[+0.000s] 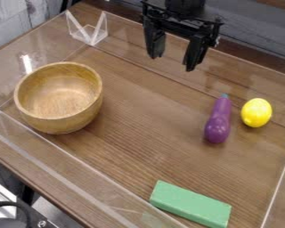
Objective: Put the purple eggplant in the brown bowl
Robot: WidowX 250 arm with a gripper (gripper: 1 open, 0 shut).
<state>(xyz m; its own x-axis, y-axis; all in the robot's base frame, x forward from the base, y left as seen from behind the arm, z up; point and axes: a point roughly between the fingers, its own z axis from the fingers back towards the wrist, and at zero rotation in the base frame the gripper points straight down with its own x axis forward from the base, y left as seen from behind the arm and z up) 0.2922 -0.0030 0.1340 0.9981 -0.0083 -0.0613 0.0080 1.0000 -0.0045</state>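
Still, the purple eggplant [217, 122] lay right of centre, outside the brown bowl [60, 94] at left; the gripper [178, 61] hung spread, holding nothing; everything remained undone.

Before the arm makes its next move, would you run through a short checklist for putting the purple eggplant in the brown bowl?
1. Gripper open and holding nothing: ok.
2. Eggplant in view, lying on the table: ok.
3. Bowl upright with nothing in it: ok.
4. Gripper lined up over the eggplant: not ok, it hangs off to one side.
5. Lemon well apart from the eggplant: not ok, it lies close beside it.
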